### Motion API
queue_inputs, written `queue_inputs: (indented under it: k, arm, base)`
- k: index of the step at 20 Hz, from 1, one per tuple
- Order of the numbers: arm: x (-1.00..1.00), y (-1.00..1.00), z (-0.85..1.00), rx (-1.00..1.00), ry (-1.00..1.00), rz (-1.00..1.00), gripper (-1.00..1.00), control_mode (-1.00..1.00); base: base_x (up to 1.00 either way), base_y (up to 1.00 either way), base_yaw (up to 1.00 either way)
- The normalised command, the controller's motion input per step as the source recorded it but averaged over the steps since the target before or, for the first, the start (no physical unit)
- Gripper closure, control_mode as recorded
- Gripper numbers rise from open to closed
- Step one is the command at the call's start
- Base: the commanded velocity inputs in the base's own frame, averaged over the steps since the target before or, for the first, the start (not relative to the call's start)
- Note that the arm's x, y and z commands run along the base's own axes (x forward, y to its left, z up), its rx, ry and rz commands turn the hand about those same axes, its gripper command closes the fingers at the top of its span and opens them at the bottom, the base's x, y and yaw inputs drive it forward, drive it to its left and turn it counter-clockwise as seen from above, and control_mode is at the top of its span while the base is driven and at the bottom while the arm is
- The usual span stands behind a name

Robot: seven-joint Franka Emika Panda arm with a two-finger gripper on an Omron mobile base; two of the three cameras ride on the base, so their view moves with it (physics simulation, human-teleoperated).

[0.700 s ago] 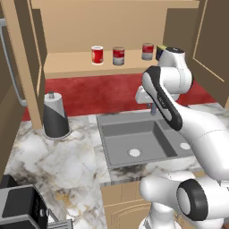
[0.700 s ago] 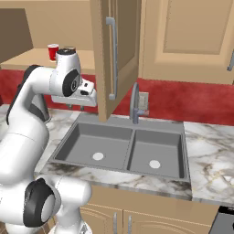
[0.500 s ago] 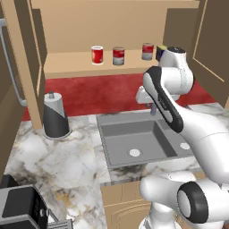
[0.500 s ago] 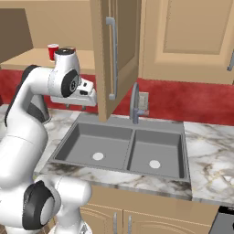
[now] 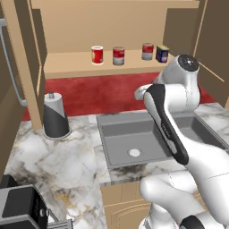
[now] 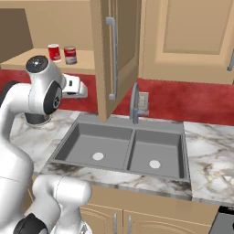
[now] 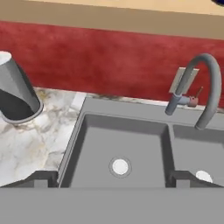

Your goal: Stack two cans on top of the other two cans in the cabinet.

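Observation:
On the cabinet [image 5: 71, 65] shelf stand several cans in a row. From the left they are a red can with a white band [image 5: 97, 55], a red-and-grey can [image 5: 118, 56], a second red-and-grey can [image 5: 147, 51] and a dark blue can with a yellow label [image 5: 162, 53]. The right base view shows the red can [image 6: 54, 52] and one red-and-grey can [image 6: 70, 55]. My gripper [image 7: 111, 180] hangs open and empty over the sink [image 7: 120, 144], below and in front of the shelf. Its hand [image 6: 74, 87] is well short of the cans.
A grey and black cylinder [image 5: 54, 116] stands on the marble counter left of the sink. The curved tap [image 6: 134, 103] rises behind the sink. An open cabinet door [image 6: 112, 55] juts out right of the shelf. A dark appliance [image 5: 20, 208] sits at the near left corner.
The hand has shifted slightly back from the shelf, above the sink. The cans have not moved and the gripper stays open.

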Motion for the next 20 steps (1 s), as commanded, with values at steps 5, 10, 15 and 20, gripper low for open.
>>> queue_inputs:
  k: [5, 10, 15, 20]
  arm:
    - [0.18, 0.31, 0.56, -0.04, -0.29, 0.05, -1.00, -1.00]
    - [0.22, 0.28, 0.59, -0.01, -0.11, 0.06, -1.00, -1.00]
    - [0.23, 0.23, 0.48, 0.00, -0.01, 0.01, -1.00, -1.00]
    - [0.20, 0.08, 0.27, 0.02, 0.03, 0.00, -1.00, -1.00]
  base:
    - [0.00, 0.00, 0.00]
    - [0.00, 0.00, 0.00]
    - [0.00, 0.00, 0.00]
    - [0.00, 0.00, 0.00]
